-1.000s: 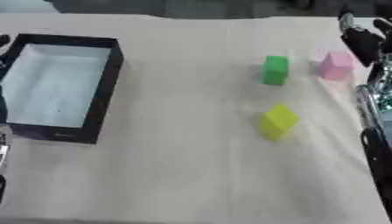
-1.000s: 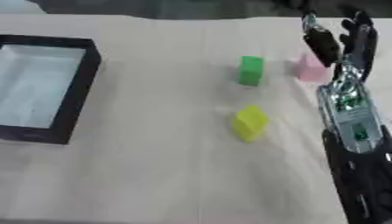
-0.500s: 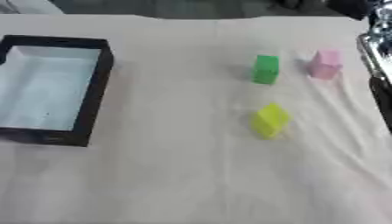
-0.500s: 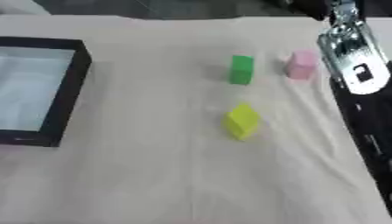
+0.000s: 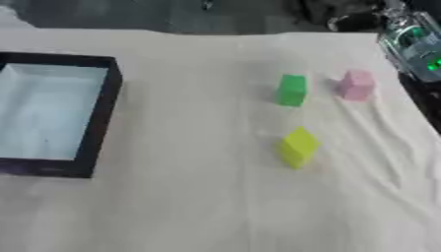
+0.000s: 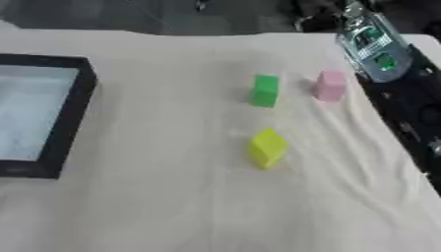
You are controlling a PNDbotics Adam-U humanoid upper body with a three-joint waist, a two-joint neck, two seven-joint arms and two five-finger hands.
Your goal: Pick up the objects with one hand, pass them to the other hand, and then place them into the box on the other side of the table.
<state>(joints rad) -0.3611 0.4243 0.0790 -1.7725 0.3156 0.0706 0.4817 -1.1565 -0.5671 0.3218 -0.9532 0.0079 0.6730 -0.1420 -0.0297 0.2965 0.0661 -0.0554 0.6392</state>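
Three blocks, one box on my surface.
One green block (image 5: 292, 90), one pink block (image 5: 356, 84), one yellow block (image 5: 298, 146); black box (image 5: 96, 119); I cannot tell my fingers' state.

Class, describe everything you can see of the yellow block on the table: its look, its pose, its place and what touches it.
The yellow block is a small, plain, matte solid of one yellow-green colour, possibly foam. It sits on the cream tablecloth, turned so a corner points toward the camera. It lies nearer than the green block and the pink block, apart from both, and well right of the black box. Only the cloth touches it; no hand is on it.
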